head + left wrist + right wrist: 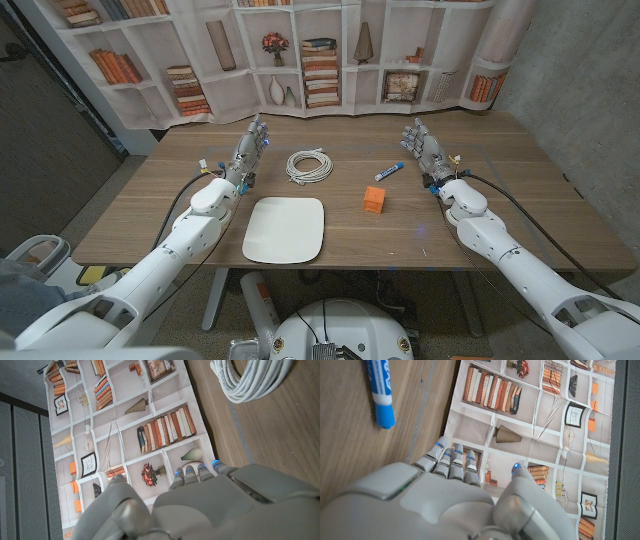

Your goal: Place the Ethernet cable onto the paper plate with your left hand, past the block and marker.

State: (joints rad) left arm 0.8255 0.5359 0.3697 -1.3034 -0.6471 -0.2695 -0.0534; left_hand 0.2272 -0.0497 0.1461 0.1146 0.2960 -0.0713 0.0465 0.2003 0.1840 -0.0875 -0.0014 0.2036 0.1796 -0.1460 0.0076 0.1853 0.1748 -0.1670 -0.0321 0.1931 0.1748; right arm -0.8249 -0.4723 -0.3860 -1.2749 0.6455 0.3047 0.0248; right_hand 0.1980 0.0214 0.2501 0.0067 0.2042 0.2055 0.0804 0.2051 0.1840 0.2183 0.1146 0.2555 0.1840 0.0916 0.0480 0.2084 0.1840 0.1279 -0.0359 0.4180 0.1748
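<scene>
A coiled white Ethernet cable [310, 165] [250, 380] lies on the table beyond the white paper plate [285, 230]. To the right of the plate sits an orange block [375, 199], with a blue-capped marker [389, 171] [379, 392] farther back. My left hand [250, 146] [200, 505] is held up with fingers extended, left of the cable and holding nothing. At the table's right my right hand [424, 146] [455, 500] stands the same way, empty, just right of the marker.
A backdrop printed with bookshelves [300, 50] hangs behind the table's far edge. Bare wood lies between the cable and the plate and along the front edge.
</scene>
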